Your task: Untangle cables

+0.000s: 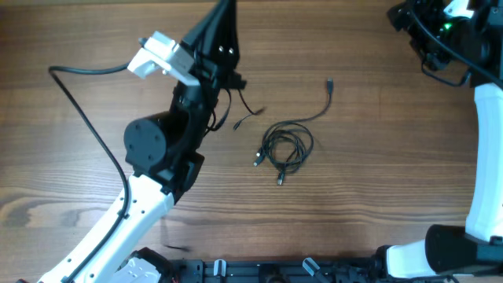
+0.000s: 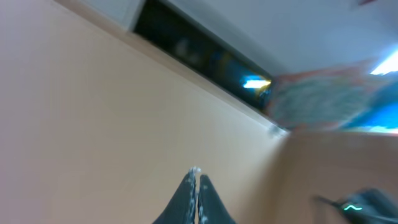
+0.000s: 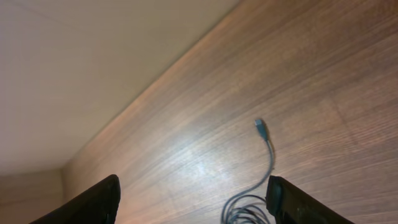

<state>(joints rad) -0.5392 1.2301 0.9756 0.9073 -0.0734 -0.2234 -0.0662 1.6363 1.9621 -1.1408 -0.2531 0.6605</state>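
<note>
The cables (image 1: pixel 287 147) lie as a small black coil mid-table, with one strand curving up to a plug end (image 1: pixel 330 82). A separate loose strand (image 1: pixel 250 112) runs out from under my left gripper (image 1: pixel 224 23). That gripper is raised high and tilted toward the table's far edge. In the left wrist view its fingers (image 2: pixel 196 174) are pressed together against a beige wall, with a pale speck at the tips. My right gripper (image 1: pixel 424 35) is open and empty at the far right. Its wrist view (image 3: pixel 193 186) shows the coil (image 3: pixel 249 213) and plug end (image 3: pixel 260 126) between the fingers.
The wooden table (image 1: pixel 393 173) extends all round the coil. The left arm's thick black wire (image 1: pixel 86 118) loops over the left side. The right arm's white link (image 1: pixel 487 157) stands along the right edge. Black fixtures (image 1: pixel 259 271) line the near edge.
</note>
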